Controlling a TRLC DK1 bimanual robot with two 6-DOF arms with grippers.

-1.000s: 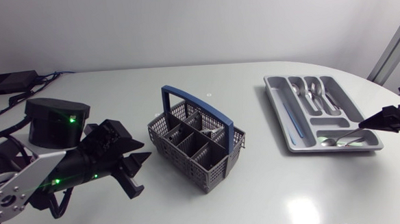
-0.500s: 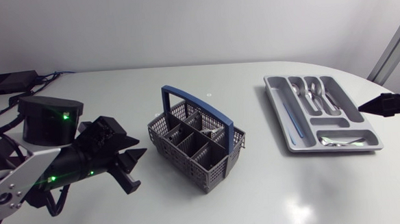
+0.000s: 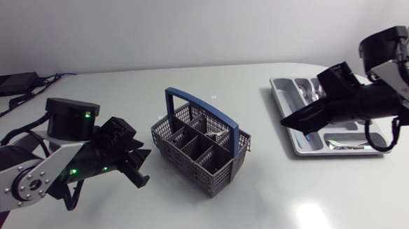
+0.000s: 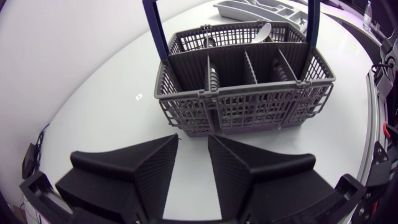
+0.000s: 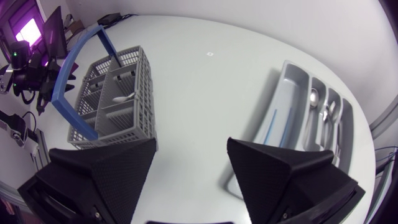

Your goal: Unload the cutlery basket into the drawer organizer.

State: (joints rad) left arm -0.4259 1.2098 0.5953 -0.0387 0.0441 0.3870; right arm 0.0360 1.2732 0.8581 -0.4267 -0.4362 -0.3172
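On the bench [image 3: 279, 202], the left gripper [image 3: 145, 168] and right gripper [image 3: 289, 121] are being held open, empty; the cutlery basket [image 3: 203, 148] could be tipped if clipped.

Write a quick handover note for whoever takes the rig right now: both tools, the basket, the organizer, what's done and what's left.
Left tool: open, empty, beside the basket, pointing at it.
Right tool: open, empty, above the table between basket and organizer.
Done: spoons lie in the organizer's narrow compartments, more cutlery in its crosswise one.
Left: at least one spoon is in the basket; not every cell is visible.
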